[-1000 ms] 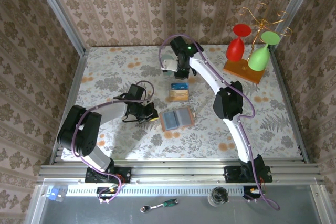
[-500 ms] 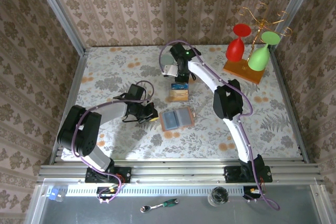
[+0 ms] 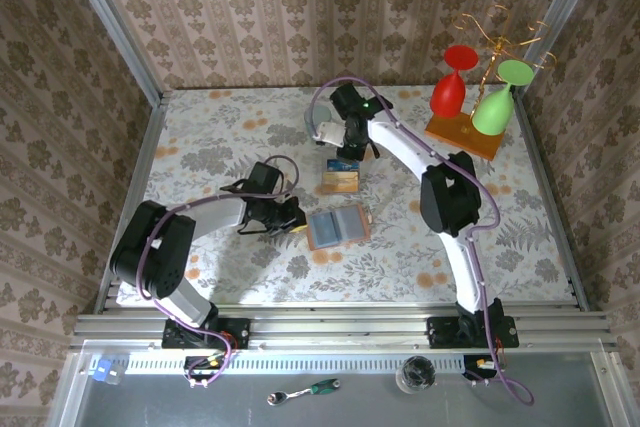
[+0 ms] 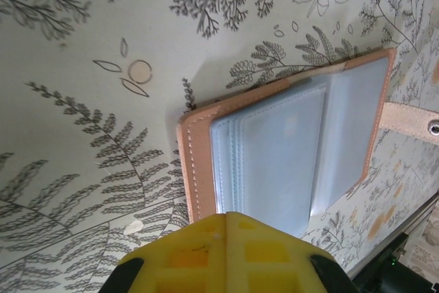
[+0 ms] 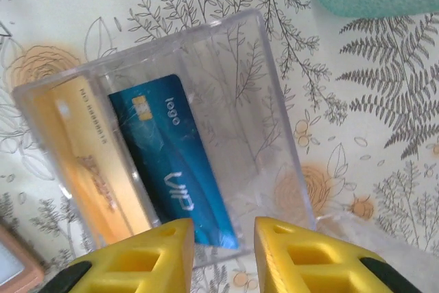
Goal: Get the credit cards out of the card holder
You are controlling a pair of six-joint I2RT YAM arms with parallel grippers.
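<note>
Floral-print surface (image 3: 220, 137) | tan leather card holder (image 3: 337, 226), grey-blue sleeves (image 4: 274, 156) apparently empty | blue-teal card (image 5: 175, 162) and orange-tan card (image 5: 86, 169) in clear plastic tray (image 5: 274, 101) just beyond holder | right tool (image 5: 223, 252) narrowly parted, empty, over blue card's end, card's long axis toward it | left tool (image 4: 226, 252) closed at holder's left edge

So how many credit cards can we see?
2: a blue card and an orange-tan card, side by side in the clear box beyond the open card holder. Its sleeves look empty, though one could hide there.
</note>
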